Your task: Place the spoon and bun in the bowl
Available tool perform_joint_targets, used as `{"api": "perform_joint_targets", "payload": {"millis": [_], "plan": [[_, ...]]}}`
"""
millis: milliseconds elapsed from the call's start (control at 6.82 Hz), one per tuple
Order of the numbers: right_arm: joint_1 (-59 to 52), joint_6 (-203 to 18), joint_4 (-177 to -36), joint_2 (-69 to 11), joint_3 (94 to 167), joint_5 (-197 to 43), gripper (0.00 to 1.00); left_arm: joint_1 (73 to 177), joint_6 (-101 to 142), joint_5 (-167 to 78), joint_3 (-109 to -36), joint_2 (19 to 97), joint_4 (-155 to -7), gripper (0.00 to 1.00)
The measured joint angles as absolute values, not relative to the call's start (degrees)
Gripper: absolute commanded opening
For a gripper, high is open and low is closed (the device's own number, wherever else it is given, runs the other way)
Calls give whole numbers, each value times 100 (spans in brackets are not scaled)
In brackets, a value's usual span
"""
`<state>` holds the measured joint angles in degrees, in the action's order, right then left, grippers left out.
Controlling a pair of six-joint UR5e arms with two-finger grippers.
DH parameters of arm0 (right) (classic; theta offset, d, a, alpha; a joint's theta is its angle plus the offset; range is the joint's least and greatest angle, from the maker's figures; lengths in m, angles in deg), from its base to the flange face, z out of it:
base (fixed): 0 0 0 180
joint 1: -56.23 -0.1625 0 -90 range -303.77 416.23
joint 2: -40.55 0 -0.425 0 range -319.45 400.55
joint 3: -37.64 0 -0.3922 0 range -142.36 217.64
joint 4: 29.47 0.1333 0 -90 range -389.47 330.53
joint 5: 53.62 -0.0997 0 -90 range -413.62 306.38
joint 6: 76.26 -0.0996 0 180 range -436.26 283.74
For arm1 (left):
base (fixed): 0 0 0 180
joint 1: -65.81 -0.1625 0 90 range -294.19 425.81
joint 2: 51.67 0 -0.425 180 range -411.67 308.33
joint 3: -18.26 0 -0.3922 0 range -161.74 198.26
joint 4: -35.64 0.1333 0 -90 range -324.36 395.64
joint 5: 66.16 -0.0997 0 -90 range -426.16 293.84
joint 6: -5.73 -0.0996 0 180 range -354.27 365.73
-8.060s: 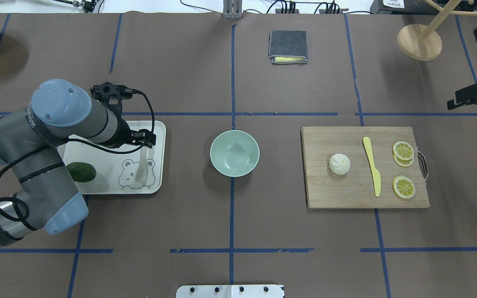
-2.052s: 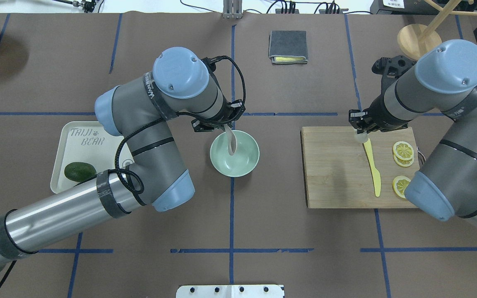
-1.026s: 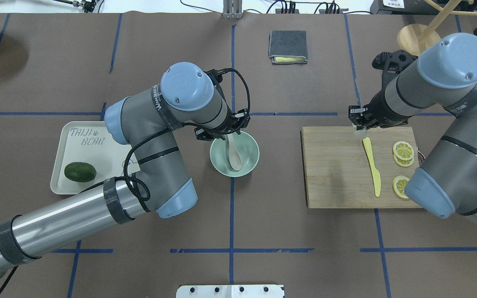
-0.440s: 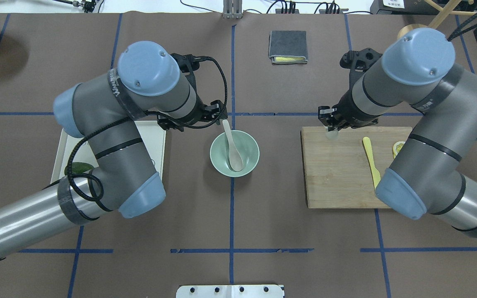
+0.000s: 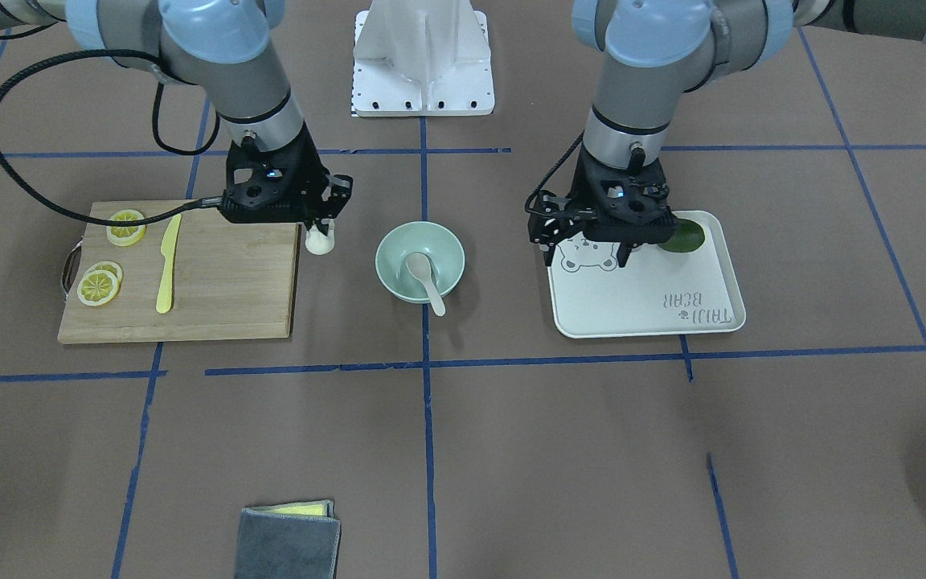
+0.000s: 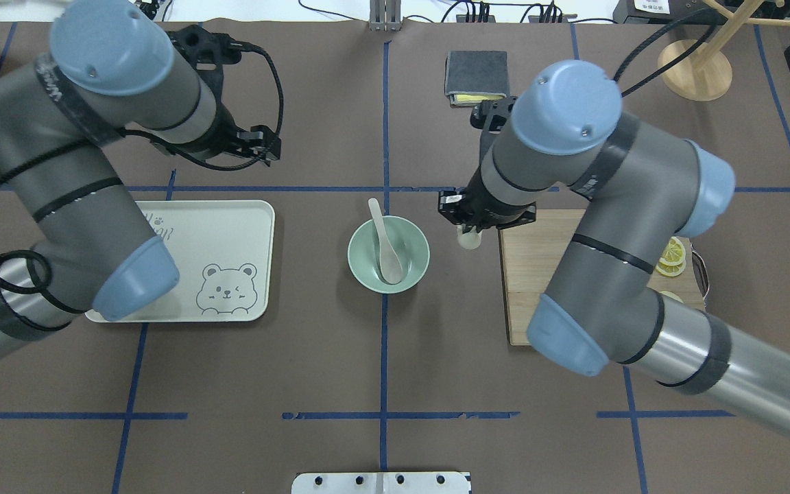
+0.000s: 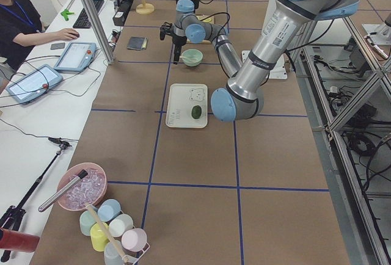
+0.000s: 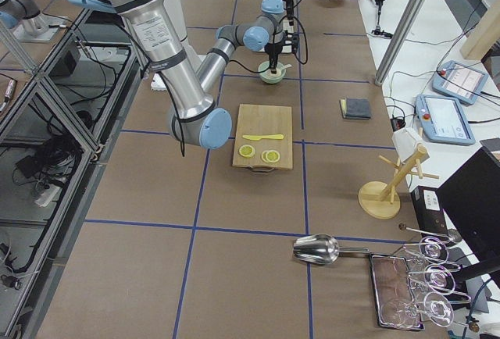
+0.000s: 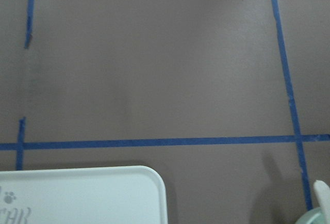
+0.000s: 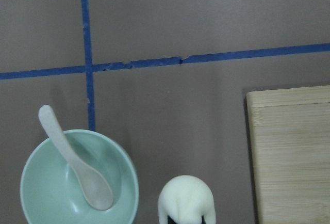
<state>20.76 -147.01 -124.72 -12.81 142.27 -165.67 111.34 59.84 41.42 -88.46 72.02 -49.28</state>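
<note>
The mint-green bowl (image 6: 417, 255) stands at the table's middle, also in the front view (image 5: 392, 259) and the right wrist view (image 10: 38, 185). The pale spoon (image 6: 386, 247) lies in it, scoop down and handle over the far rim (image 5: 427, 280) (image 10: 77, 162). My right gripper (image 6: 469, 232) is shut on the white bun (image 5: 320, 241) (image 10: 186, 199). It holds the bun above the table between the cutting board and the bowl. My left gripper (image 5: 585, 257) is open and empty above the bear corner of the white tray (image 5: 648, 310).
The wooden cutting board (image 5: 226, 281) holds a yellow knife (image 5: 167, 261) and lemon slices (image 5: 99, 286). A dark green lime (image 5: 682, 236) lies on the tray. A grey folded cloth (image 6: 477, 75) and a wooden rack base (image 6: 695, 68) are at the far side.
My left gripper has let go of the spoon in the bowl and pulled back to the left over the tray. My right gripper has carried the bun left, off the board, up to the bowl's side.
</note>
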Motion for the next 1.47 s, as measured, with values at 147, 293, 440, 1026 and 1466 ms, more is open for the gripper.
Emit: {"api": "perform_joint_targets", "payload": {"millis": [147, 293, 440, 1026, 1466], "plan": [[2298, -14862, -12415, -919, 13817, -16399, 0, 11366, 5528, 4140, -8970, 6999, -4892, 100], [2492, -14987, -12234, -705, 13449, -16223, 0, 11475, 5264, 4136, -9019, 6871, -4884, 100], [2646, -15083, -12025, -623, 13194, -16099, 0, 11516, 5140, 4132, -9032, 6818, -4883, 100], [2792, -15138, -11859, -439, 12848, -15940, 100, 11563, 5039, 4125, -9034, 6750, -4886, 100], [2771, -15158, -11834, -396, 12827, -15935, 100, 11564, 5038, 4123, -9037, 6644, -4905, 100]]}}
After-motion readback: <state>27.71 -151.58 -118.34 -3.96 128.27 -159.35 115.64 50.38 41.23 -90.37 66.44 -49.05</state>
